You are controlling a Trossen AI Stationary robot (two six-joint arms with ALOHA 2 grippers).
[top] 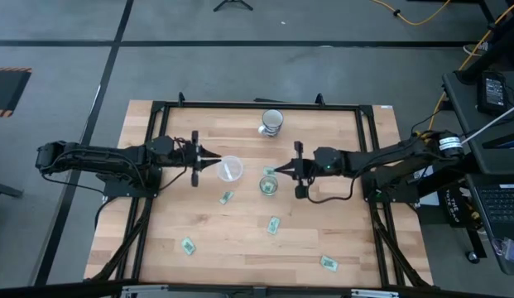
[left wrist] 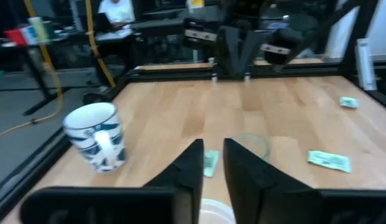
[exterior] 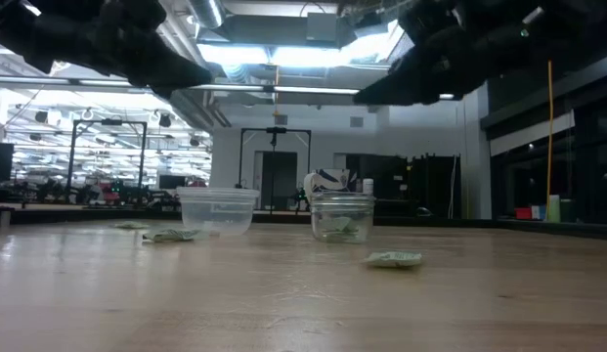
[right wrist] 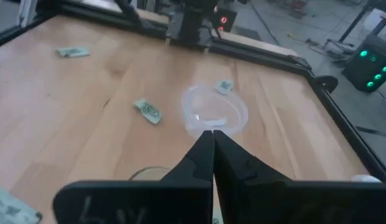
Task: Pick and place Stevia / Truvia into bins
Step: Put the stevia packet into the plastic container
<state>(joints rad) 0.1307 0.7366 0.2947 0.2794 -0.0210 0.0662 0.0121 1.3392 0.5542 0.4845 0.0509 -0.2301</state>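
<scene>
My left gripper (top: 213, 160) (left wrist: 213, 143) hangs level just left of the wide whitish bin (top: 230, 169) (right wrist: 214, 112), its fingers a narrow gap apart. A green and white Truvia packet (left wrist: 211, 163) (right wrist: 225, 86) lies on the table beyond the bin. My right gripper (top: 283, 170) (right wrist: 211, 134) is shut with nothing in it, beside and above the narrow clear bin (top: 268, 185) (exterior: 342, 217), which holds a packet. Loose packets (top: 227, 197), (top: 274, 225), (top: 188, 245) lie flat on the table. My left gripper has nothing between its parted fingers (left wrist: 193, 165), over the wide bin. Neither finger touches the packet.
A white and blue mug (top: 272, 122) (left wrist: 96, 137) stands at the far side of the table. Another packet (top: 328, 262) lies near the front right corner. A black frame (top: 157, 108) runs round the wooden table top.
</scene>
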